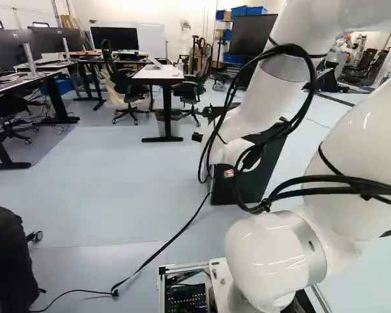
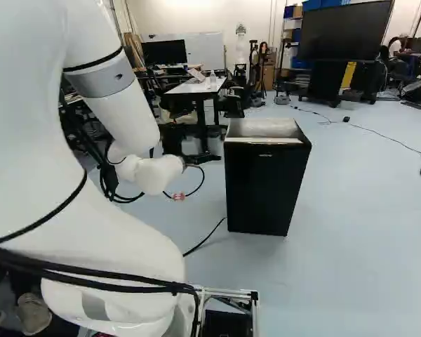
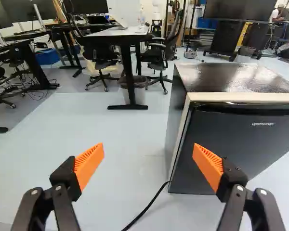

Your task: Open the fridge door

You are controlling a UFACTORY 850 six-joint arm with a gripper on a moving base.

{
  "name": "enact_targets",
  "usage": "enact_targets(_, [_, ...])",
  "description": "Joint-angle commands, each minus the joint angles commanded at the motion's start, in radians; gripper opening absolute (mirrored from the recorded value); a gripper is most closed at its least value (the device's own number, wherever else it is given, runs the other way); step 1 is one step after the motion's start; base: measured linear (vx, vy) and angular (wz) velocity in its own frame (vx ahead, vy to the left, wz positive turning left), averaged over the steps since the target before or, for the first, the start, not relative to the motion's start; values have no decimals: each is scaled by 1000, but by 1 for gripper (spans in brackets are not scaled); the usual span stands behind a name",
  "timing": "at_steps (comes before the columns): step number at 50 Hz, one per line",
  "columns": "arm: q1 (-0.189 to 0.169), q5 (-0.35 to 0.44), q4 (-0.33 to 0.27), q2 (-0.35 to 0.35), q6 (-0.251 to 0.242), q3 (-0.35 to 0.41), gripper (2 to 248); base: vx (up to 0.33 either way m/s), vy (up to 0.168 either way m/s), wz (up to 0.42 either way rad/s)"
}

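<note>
The small black fridge [image 2: 263,193] stands upright on the pale floor [image 1: 130,176], ahead of the base. In the right base view it sits just right of the middle; in the left base view the white arm [image 1: 267,98] covers part of it. Its door [image 3: 250,139] is shut against the body, and a dark recess [image 3: 260,109] runs along the door's upper edge. The gripper [image 2: 203,159] is near the fridge, fingers spread wide apart, orange pads [image 3: 90,163] facing each other, with nothing clamped between them. In the wrist view one finger overlaps the door's front; whether it touches cannot be told. A black cord [image 3: 151,204] leads from the fridge's lower corner over the floor. Loose black cables [image 1: 306,65] hang in loops about the arm. Beyond stand a desk [image 1: 159,73], a wheeled office chair [image 1: 189,91] beside it and a large dark screen [image 2: 344,30].
</note>
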Motion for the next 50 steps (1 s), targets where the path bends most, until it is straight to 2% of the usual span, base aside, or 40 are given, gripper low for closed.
enact_targets(30, [79, 0, 128, -142, 0, -138, 247, 0, 0, 0])
enact_targets(50, [101, 3, 229, -267, 0, -224, 247, 0, 0, 0])
